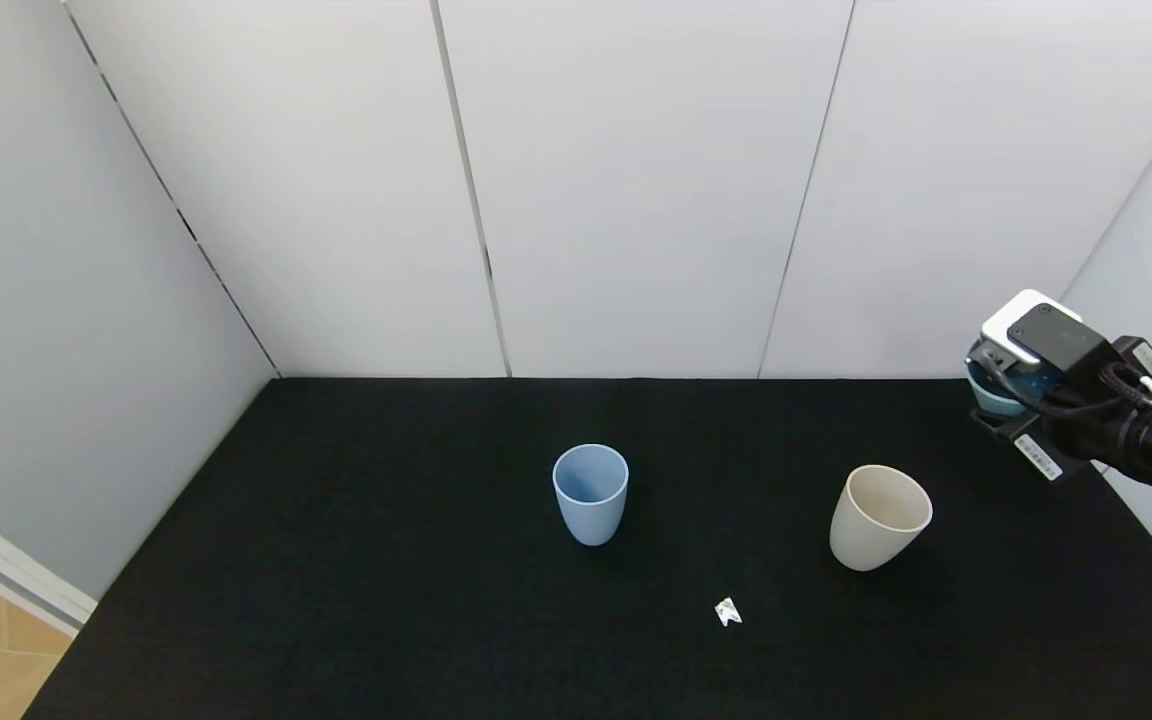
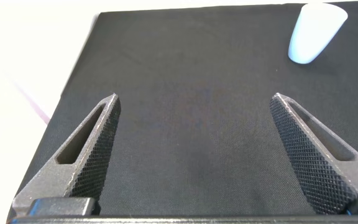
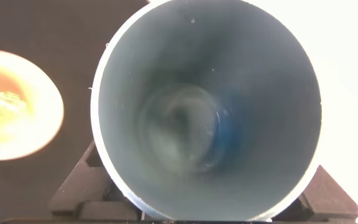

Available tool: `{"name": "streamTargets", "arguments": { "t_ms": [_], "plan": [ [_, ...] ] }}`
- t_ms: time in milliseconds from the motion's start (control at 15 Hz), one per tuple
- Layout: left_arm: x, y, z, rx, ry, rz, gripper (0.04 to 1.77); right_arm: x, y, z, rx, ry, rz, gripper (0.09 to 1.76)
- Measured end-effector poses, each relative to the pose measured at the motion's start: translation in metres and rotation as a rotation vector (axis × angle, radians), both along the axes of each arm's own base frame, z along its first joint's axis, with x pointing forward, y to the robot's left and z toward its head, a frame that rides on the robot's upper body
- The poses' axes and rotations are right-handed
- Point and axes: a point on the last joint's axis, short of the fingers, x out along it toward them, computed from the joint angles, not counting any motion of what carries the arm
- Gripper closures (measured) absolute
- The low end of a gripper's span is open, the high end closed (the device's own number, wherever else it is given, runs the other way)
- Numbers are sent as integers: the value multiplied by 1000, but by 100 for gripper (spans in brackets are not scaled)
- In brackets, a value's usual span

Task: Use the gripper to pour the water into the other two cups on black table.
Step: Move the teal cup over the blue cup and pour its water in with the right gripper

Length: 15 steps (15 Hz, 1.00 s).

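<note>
Between the right gripper [image 1: 998, 392] fingers, teal cup [image 3: 207, 106] held, left gripper [image 2: 194, 140] fingers spread wide.

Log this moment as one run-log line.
right end effector: holds teal cup raised near beige cup | left end effector: open, idle | blue cup: upright

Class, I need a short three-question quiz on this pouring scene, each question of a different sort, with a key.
1. True or false: the right gripper holds a teal cup above the black table.
2. Which cup stands nearer the right gripper?
A. light blue cup
B. cream cup
3. Fill in: the left gripper's jaws are ____, with nothing between them.

Key: 1 true; 2 B; 3 open.
</note>
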Motion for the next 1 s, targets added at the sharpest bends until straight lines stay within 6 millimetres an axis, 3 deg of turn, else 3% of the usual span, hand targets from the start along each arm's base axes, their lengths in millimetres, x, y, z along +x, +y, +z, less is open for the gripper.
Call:
{"name": "streamTargets", "arguments": {
  "t_ms": [400,733,1000],
  "plan": [
    [0,0,0,-1,0,0,9,8,55,34,52,-44,109,65],
    [0,0,0,0,0,0,9,30,111,40,7,-79,147,65],
    [0,0,0,0,0,0,9,40,152,34,-61,-51,198,65]
  ]
}}
